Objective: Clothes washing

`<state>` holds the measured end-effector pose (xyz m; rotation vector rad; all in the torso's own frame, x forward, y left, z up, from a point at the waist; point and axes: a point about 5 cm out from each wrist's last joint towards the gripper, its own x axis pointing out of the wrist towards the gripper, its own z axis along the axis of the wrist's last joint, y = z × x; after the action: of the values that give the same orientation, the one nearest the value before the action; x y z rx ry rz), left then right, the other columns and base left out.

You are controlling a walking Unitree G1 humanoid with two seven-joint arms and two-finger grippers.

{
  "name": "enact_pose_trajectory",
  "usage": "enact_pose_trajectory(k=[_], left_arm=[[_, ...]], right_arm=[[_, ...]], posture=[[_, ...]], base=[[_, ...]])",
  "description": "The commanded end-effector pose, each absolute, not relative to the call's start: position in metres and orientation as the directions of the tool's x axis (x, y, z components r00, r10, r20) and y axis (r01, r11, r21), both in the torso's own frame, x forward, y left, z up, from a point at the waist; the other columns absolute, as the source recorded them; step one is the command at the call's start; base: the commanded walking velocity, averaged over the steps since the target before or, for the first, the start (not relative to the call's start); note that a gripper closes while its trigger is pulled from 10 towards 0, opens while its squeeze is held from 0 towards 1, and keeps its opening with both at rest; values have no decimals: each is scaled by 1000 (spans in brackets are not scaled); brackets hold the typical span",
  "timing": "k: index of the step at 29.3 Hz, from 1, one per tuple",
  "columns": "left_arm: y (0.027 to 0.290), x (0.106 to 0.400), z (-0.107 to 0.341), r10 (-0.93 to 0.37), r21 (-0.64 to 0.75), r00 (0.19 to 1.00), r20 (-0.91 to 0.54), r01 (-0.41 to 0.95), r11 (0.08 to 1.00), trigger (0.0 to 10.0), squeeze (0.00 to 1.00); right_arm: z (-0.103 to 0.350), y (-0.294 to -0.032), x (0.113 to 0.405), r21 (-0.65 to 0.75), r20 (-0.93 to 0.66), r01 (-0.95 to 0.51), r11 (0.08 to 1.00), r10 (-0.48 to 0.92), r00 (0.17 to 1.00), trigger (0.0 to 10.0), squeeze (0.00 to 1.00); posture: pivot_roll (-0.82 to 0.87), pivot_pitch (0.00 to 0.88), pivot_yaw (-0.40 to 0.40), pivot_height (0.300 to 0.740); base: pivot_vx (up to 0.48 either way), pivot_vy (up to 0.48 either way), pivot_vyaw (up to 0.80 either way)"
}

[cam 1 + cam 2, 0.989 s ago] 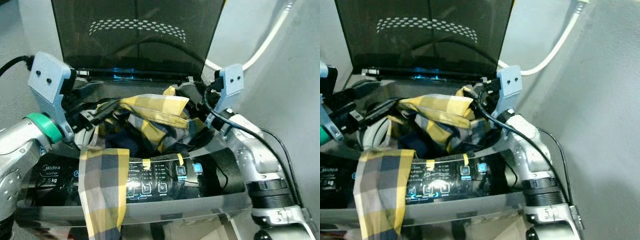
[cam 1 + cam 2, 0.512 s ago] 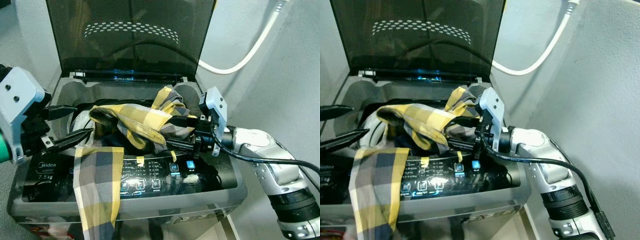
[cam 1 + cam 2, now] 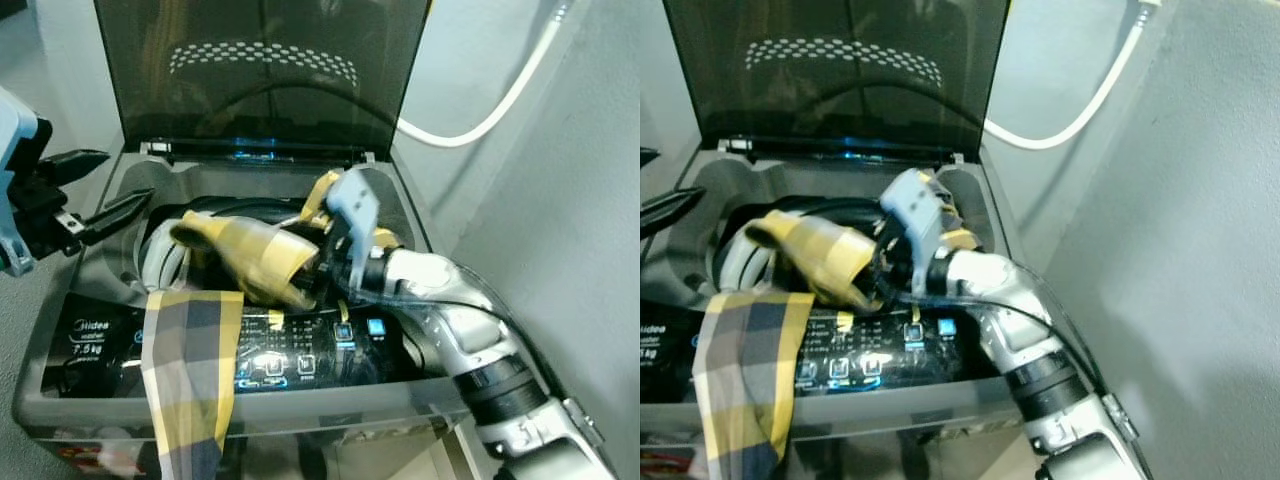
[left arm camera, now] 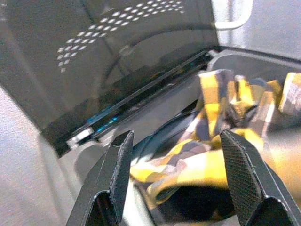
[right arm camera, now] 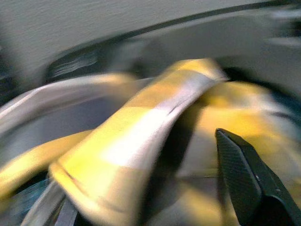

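Since a moment before, right gripper (image 3: 312,272) swung across into the yellow-and-grey checked cloth (image 3: 250,262) heaped at centre frame in the open grey top-loading washing machine (image 3: 420,385), one end draped lower left. Finger state impossible to tell. Left gripper (image 3: 100,190) held apart, upper left. Judged soft, light, snag-prone; best pinched at a bunched fold. Left wrist view showed separated fingers (image 4: 120,162).

The right arm pushes in, the left arm pulls away.

The right gripper (image 3: 312,272) has swung left across the washer (image 3: 420,395) and now presses into the yellow checked cloth (image 3: 250,258), which is bunched lower in the tub. The left gripper (image 3: 105,185) has backed off to the far left, its fingers apart.
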<state>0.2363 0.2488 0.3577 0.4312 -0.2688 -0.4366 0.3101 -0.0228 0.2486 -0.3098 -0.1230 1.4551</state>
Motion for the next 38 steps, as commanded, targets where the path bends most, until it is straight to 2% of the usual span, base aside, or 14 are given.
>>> enact_pose_trajectory(k=[1,7,10,11,13,16,18,24,27,34,38], left_arm=[[249,235,358,-469,463,870,155,355,812,10000,0],[248,238,357,-467,459,869,165,351,816,10000,0],[245,240,357,-469,452,865,181,350,820,10000,0],[245,240,357,-469,452,865,181,350,820,10000,0],[243,239,356,-472,448,861,189,352,822,10000,0],[241,238,356,-479,440,856,196,359,823,10000,0],[240,237,355,-487,434,851,198,369,822,10000,0],[238,237,352,-495,429,847,193,380,819,10000,0],[236,237,348,-505,420,842,190,396,817,10000,0],[232,236,345,-521,403,832,190,418,814,10000,0],[223,232,334,-557,378,814,164,470,798,10000,0]], right_arm=[[239,-9,300,-260,-169,-965,-48,986,-4,10000,0],[230,11,307,-303,-230,-952,-39,973,33,10000,0],[239,37,325,-365,-190,-924,112,963,192,10000,0],[239,37,325,-365,-190,-924,112,963,192,10000,0],[254,46,335,-396,-122,-891,221,949,290,10000,0],[272,49,341,-414,-62,-864,285,939,339,10000,0],[283,47,345,-436,-51,-851,293,936,348,10000,0],[292,42,353,-525,-100,-806,273,921,377,10000,0],[290,37,362,-618,-219,-764,185,893,393,10000,0],[287,36,367,-648,-284,-748,141,867,409,10000,0],[276,44,369,-681,-381,-730,60,822,424,10000,0]], posture=[[88,115,-20,740],[78,116,-24,740],[78,121,-46,740],[78,121,-46,740],[78,121,-55,740],[76,125,-63,740],[71,127,-67,740],[60,132,-75,740],[45,137,-85,740],[29,146,-105,740],[14,161,-128,740]], base=[[0,0,0],[0,0,0],[0,0,0],[0,0,0],[0,0,0],[0,0,0],[0,0,0],[0,0,0],[0,0,0],[0,0,0],[0,0,0]])
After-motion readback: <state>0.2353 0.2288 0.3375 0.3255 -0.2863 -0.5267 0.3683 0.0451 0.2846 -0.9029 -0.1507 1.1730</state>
